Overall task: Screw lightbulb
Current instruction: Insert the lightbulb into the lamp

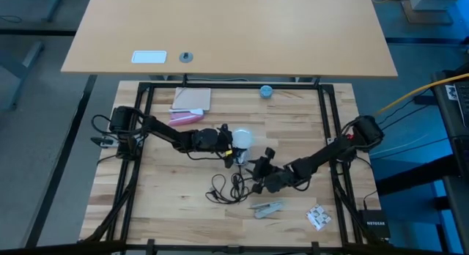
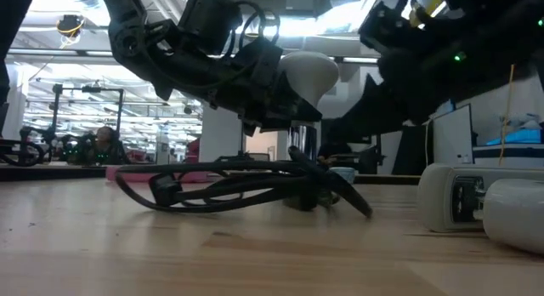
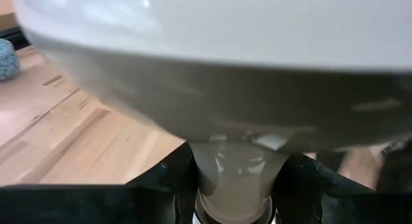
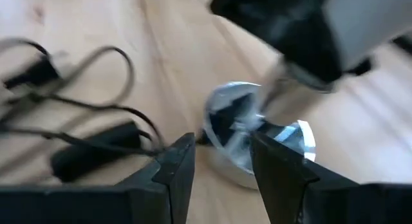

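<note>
From above, the left arm reaches in from the left edge of the wooden table (image 1: 161,204) to its middle, where the left gripper (image 1: 229,143) carries the lightbulb (image 1: 242,139) — a pale white blob at its tip. The right arm comes in from the right, and the right gripper (image 1: 258,169) sits just to the right of and nearer than the bulb, close to a tangled black cord (image 1: 229,187) that lies on the table in front of both. A pink object (image 1: 185,117) and a tan card (image 1: 192,99) lie toward the far left, a small blue thing (image 1: 266,91) at the far edge. At table height, the lightbulb (image 2: 308,76) hangs clear of the wood, dome up, its narrow end buried in the left gripper (image 2: 270,96); the cord (image 2: 229,187) loops on the table below it, and a white cylinder (image 2: 476,207) lies at the right. The left wrist camera is nearly filled by the lightbulb (image 3: 212,63), its neck pinched between the two dark fingers (image 3: 154,185) (closed firmly on it). The right wrist camera shows the right gripper (image 4: 222,166) with its fingers (image 4: 177,163) a narrow gap apart, holding nothing — beyond them the lightbulb's shiny silver base hangs above the wood, the cord (image 4: 84,147) beside it.
</note>
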